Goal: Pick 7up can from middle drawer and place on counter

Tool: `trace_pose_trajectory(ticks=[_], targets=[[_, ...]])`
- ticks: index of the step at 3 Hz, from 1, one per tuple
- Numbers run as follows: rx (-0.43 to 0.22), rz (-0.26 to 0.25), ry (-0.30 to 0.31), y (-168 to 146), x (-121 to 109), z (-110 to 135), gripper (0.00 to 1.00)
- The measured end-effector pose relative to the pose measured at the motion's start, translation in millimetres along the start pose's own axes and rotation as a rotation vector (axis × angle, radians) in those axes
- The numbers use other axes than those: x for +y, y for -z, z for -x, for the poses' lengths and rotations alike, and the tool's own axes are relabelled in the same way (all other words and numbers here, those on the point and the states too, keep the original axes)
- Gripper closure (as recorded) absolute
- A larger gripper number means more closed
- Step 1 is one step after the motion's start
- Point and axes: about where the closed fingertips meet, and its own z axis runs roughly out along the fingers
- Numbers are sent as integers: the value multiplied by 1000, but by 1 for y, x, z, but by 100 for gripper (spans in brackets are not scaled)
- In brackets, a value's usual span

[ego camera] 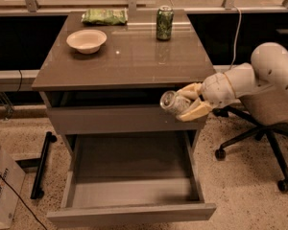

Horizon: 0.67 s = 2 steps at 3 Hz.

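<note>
I see the cream two-finger gripper (pixel 183 105) clamped on the pale silver 7up can (pixel 170 101), which is tipped sideways, one metal end facing left. Both hang over the open wide grey middle drawer (pixel 134 213), just under the front edge of the glossy grey-brown counter (pixel 129 56), right side.

Bowl (pixel 86 40), green can (pixel 164 22), green packet (pixel 104 16) (chips, perhaps); office chair (pixel 276 115) right.

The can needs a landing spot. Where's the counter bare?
The counter is bare across its front half, before the bowl and green can. The back edge is crowded, green bag included. The pincer holds the 7up can below the front right corner.
</note>
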Motion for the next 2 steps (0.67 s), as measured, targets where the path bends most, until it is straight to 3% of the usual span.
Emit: trace_pose_trajectory(ticks=[2], targets=[[-3, -21, 20, 10, -7, 7, 100]])
